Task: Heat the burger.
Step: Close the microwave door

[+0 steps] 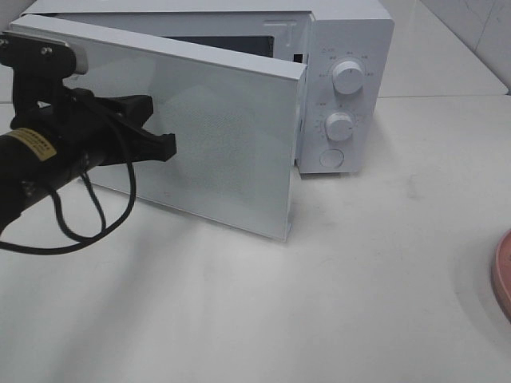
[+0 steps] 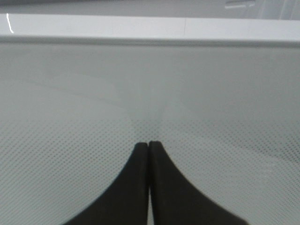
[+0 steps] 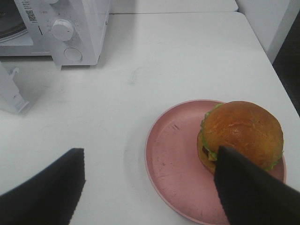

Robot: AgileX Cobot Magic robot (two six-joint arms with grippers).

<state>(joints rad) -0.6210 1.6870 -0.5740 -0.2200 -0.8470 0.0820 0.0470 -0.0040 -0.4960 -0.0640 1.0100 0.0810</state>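
The burger (image 3: 241, 133) sits upright on the pink plate (image 3: 171, 159), near its rim, with a shiny brown bun and green lettuce.

This looks like a robot test bench staged as a kitchen corner. A boxy white microwave oven (image 1: 343, 88) with 2 round dials and a mesh-patterned door (image 1: 215, 128) swung open stands on a bare, scuffed white tabletop (image 1: 383, 271). A round pink plate (image 3: 173, 159) lies there, and plain pale panels stand at the side.
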